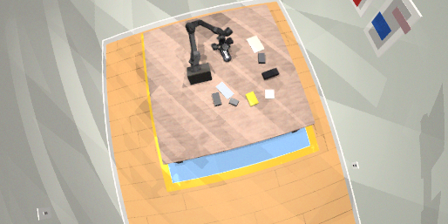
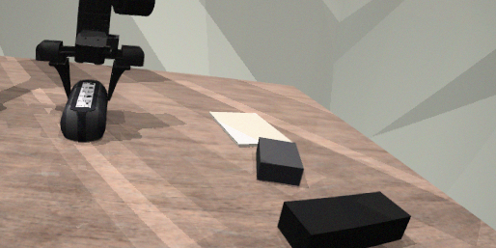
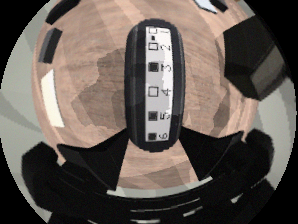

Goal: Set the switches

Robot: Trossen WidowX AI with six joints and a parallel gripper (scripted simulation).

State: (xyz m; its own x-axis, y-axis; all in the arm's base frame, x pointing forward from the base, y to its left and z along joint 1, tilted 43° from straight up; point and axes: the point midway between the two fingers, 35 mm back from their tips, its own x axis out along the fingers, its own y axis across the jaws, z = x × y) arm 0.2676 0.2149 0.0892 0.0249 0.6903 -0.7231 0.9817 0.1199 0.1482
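The dark controller unit point(image 1: 227, 57) point(image 2: 84, 124) point(image 3: 130, 75) is tilted with its underside label point(image 2: 86, 96) point(image 3: 159, 80) facing up toward the wrist camera. Its far end is raised; its near end is low, and I cannot tell whether it touches the bench. In the wrist view the label's squares read: 1 looks empty, 2 empty, 3 filled, 4 empty, 5 filled, 6 filled. A small black mark sits between 1 and 2. My gripper point(image 1: 225, 50) point(image 2: 90, 97) point(image 3: 153, 129) is shut on the unit's raised end, one finger on each side. The switches are hidden beneath.
A cream plate point(image 1: 255, 44) point(image 2: 253, 127) point(image 3: 53, 100), a dark grey block point(image 1: 261, 57) point(image 2: 279, 161) and a black block point(image 1: 270, 73) point(image 2: 344, 219) lie to the side. A pale plate point(image 1: 225, 90), grey blocks point(image 1: 216, 98) point(image 1: 234, 101), a yellow piece point(image 1: 252, 98) and a white square point(image 1: 269, 94) lie beyond the arm's base.
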